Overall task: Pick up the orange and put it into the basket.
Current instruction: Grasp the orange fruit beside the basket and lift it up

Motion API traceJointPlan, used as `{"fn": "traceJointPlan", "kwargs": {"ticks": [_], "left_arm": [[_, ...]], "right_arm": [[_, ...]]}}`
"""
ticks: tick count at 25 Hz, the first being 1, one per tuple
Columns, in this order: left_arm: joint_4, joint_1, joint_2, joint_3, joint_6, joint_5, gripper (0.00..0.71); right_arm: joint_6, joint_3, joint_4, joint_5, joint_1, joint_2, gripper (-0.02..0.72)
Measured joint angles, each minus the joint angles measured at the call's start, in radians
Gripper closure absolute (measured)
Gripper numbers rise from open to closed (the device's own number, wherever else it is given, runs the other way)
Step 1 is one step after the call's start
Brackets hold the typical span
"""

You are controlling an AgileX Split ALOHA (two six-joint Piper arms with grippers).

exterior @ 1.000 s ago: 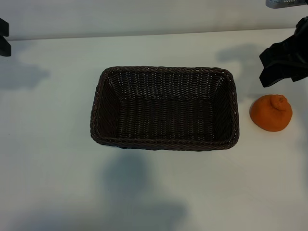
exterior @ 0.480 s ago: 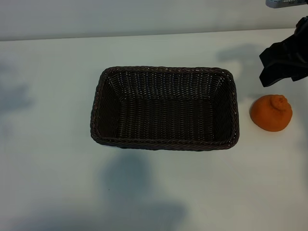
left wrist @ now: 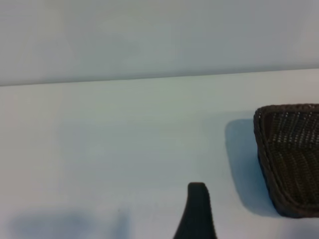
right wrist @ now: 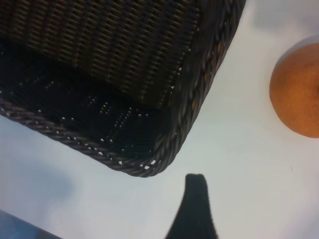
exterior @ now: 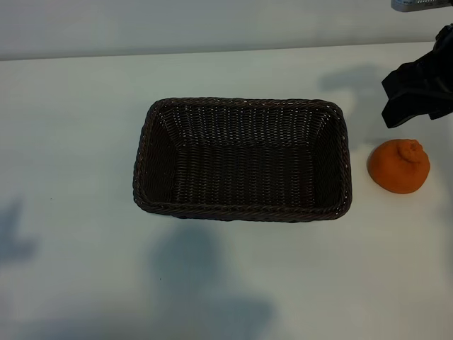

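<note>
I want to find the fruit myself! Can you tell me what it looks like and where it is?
Look at the white table and find the big dark woven basket in the middle. Just past its right end, apart from it, sits the orange. It is the only round, bright thing there, with a knobby bump on top.

Right gripper (exterior: 425, 88) cut off by the exterior view's right edge, only black blocky parts showing; fingers not made out there. In the right wrist view, just one dark finger tip (right wrist: 195, 199) rising from the lower edge, the rest out of frame. Orange (right wrist: 299, 89) clipped there by the right edge, stem end unseen. Basket (right wrist: 199, 99) shown only as one corner, the remainder beyond the frame. In the left wrist view, a single finger tip (left wrist: 197, 209) cropped at the lower edge, and the basket (left wrist: 286, 154) cut by the right edge. Grey object (exterior: 423, 4) at the exterior view's top right corner too cropped to identify.
</note>
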Motion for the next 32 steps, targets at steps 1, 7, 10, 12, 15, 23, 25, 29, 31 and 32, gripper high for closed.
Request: {"fn": "traceJointPlan", "kwargs": {"ticks": [1,7,10,12,15,23,25,29,31,32], "left_arm": [[0.0,0.0,-0.035,0.016,-0.001,0.002,0.116],[0.005,0.0,-0.215,0.093,-0.021,0.099,0.116],[0.01,0.0,-0.273,0.134,-0.033,0.142,0.116],[0.028,0.0,-0.305,0.175,-0.035,0.146,0.116],[0.077,0.0,-0.33,0.243,-0.054,0.166,0.116],[0.106,0.0,-0.345,0.35,-0.091,0.177,0.117],[0.107,0.0,-0.346,0.376,-0.091,0.175,0.118],[0.113,0.0,-0.346,0.394,-0.091,0.162,0.131],[0.136,0.0,-0.346,0.395,-0.091,0.153,0.141],[0.15,0.0,-0.346,0.401,-0.091,0.144,0.144]], "right_arm": [[0.0,0.0,0.0,0.001,0.0,0.0,0.133],[0.0,0.0,0.0,0.001,0.0,0.0,0.133],[-0.001,0.0,0.0,0.001,0.0,0.0,0.133],[-0.001,0.0,0.0,0.001,0.0,0.0,0.133],[-0.001,0.0,0.0,0.001,0.0,0.0,0.133],[-0.001,0.0,0.0,0.001,0.0,0.0,0.133],[-0.001,0.0,0.0,0.001,0.0,0.0,0.133],[-0.001,0.0,0.0,0.0,0.0,0.0,0.133],[-0.001,0.0,0.0,-0.001,0.0,0.0,0.133],[-0.001,0.0,0.0,-0.001,0.0,0.0,0.133]]}}
